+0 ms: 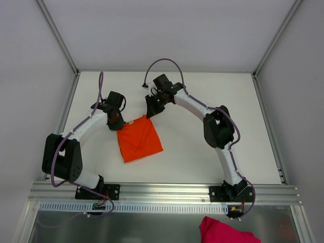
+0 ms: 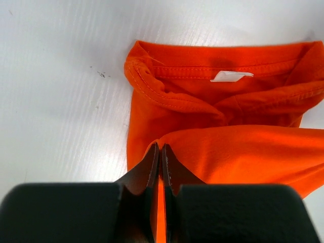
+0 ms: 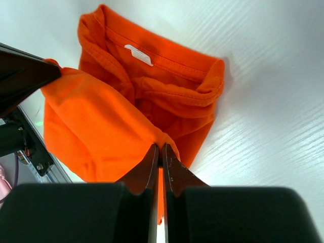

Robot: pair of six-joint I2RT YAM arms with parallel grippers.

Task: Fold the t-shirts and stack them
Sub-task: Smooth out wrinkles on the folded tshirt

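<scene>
Orange fabric is lying left of centre on the white table (image 1: 202,96): that is the t-shirt (image 1: 139,143), folded into a rough square between my two arms. I am seeing the left end effector (image 1: 116,123) clenched on the shirt's far left corner, its fingers pressing together with a fold of orange cloth between them in the left wrist view. The right end effector (image 1: 151,112) is gripping the far right corner the same way, jaws pinching a raised fold of the shirt. The collar (image 2: 147,86) is gaping toward both wrist cameras, with the small white neck label (image 2: 230,76) showing inside it.

The table is looking matte and faintly streaked, and a few dark specks (image 2: 103,75) are sitting near the collar. Pale grey walls (image 1: 167,30) are enclosing the table on three sides, with aluminium posts (image 1: 58,38) running along the corners. An aluminium rail (image 1: 167,191) is running along the near edge, carrying both arm bases. Nearer the camera than the rail, a magenta cloth (image 1: 225,232) is lying on a glossy grey surface, well apart from the shirt.
</scene>
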